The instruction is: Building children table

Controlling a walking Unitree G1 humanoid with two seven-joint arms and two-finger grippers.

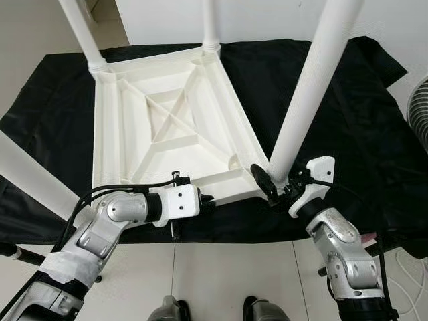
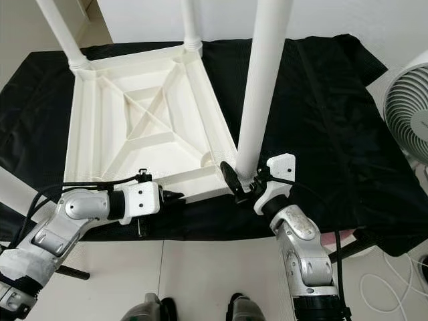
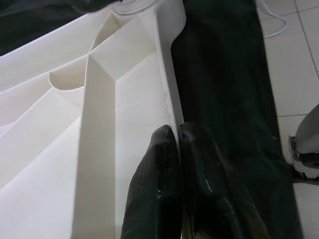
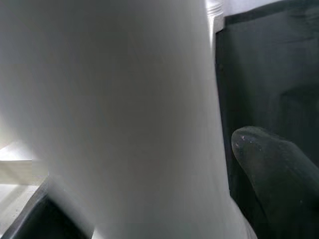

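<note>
1. One upturned white tabletop (image 1: 170,124) lay on black cloth (image 1: 334,127) with four legs visible
2. Right gripper (image 1: 275,184) clasped the near-right leg (image 1: 311,90)
3. Left gripper (image 3: 177,149) pinched the tabletop's rim
4. Fan (image 2: 408,114), tiled floor (image 1: 234,274)

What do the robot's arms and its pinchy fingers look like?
Both arms are shiny silver metal with rounded joints. Each wrist ends in a blocky white housing with small dark screw holes. The left gripper and right gripper each have two long black fingers with a rough, rubbery look. Black cables loop along the left arm, and white wrapping covers its upper part.
</note>
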